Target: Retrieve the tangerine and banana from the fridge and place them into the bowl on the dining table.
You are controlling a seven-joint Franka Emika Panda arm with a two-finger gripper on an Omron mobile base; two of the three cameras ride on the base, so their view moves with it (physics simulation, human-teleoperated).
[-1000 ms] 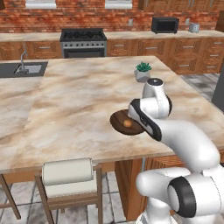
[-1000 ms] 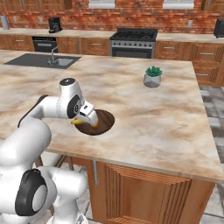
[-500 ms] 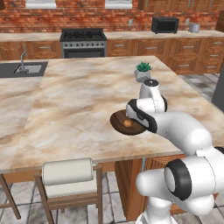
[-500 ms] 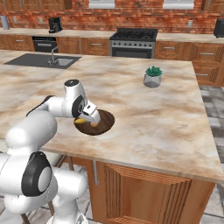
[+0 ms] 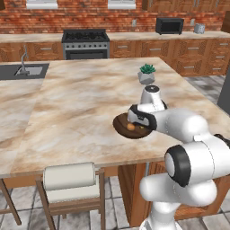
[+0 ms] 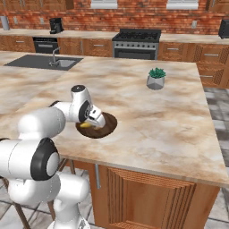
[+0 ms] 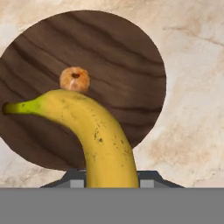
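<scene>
Banana [image 7: 103, 140] clamped tight in my tool [image 5: 136, 119], hanging low over the bowl [image 7: 127, 57]; tangerine [image 7: 75, 79] sits inside it, on the surface [image 5: 81, 112].

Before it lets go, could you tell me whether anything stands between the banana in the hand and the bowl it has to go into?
Nothing visible does. The hand is shut on the banana, right above the bowl on the dining table. The tangerine already lies in the bowl, near the banana's stem end, with open wood around it.
</scene>
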